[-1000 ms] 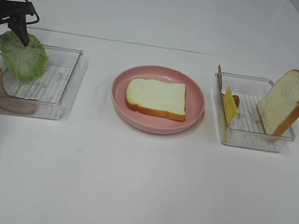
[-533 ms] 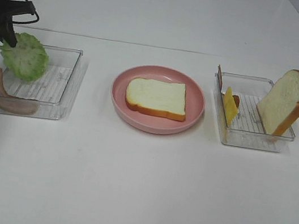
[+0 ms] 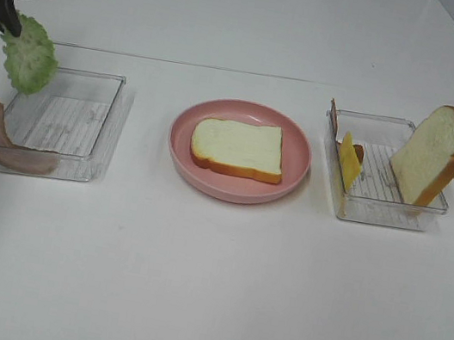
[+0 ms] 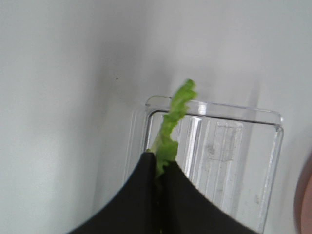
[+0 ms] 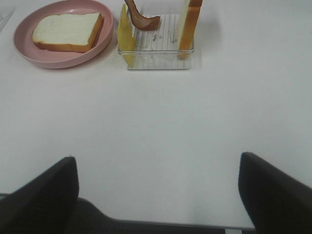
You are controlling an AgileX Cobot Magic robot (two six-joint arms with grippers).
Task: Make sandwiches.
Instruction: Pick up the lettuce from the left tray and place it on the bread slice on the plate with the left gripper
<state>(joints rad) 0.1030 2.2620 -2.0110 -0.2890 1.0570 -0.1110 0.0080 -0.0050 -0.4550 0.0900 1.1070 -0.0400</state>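
Left gripper (image 4: pixel 157 162) pinches the lettuce (image 3: pixel 30 57), leaf hanging below the jaws; bread (image 3: pixel 238 147) lies well off rightward. Right gripper (image 5: pixel 156 161) gapes empty.

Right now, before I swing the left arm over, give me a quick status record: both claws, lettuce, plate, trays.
left claw: shut on lettuce
lettuce: hanging from the claw, over the far-left corner of left tray
left tray: bacon strip at its near-left corner
pink plate: one bread slice, flat, nothing on it
right tray: cheese slice, upright bread
right claw: open, holding nothing
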